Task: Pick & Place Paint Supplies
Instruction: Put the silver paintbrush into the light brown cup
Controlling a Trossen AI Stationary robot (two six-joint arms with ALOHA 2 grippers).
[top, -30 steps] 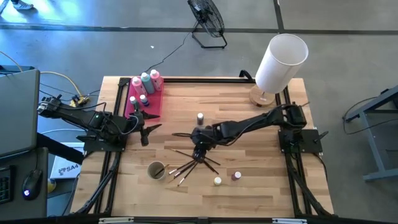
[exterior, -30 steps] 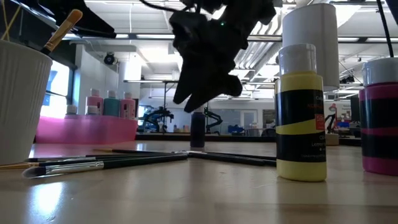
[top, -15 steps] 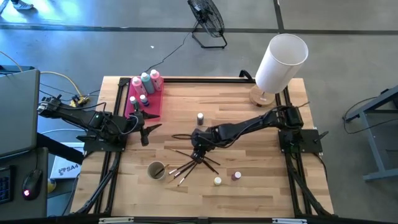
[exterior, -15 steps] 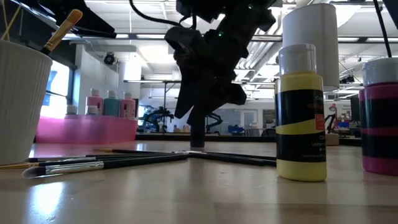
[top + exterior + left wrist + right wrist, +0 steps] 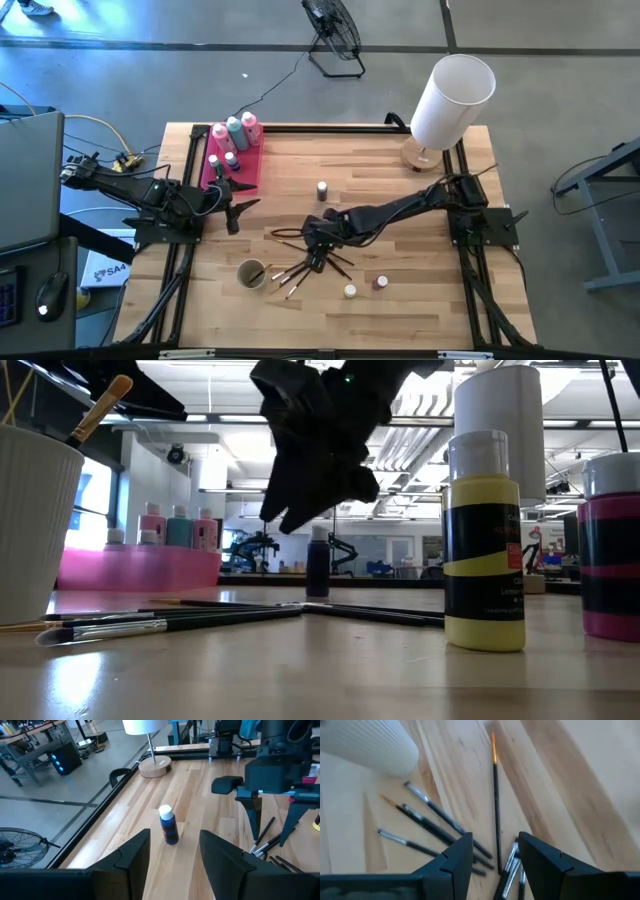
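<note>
Your right gripper [image 5: 313, 232], fingers parted and empty, has shifted slightly above the scattered brushes [image 5: 310, 258]: a brush pick-up looks next.

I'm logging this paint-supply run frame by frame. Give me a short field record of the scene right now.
right end effector: open, empty, above the loose brushes
left end effector: open, empty, waiting beside the pink tray
brushes: scattered flat on the table
white cup: upright, brush inside
pink tray: holds squeeze bottles
blue pot: upright, mid-table
yellow pot: upright, near edge
</note>
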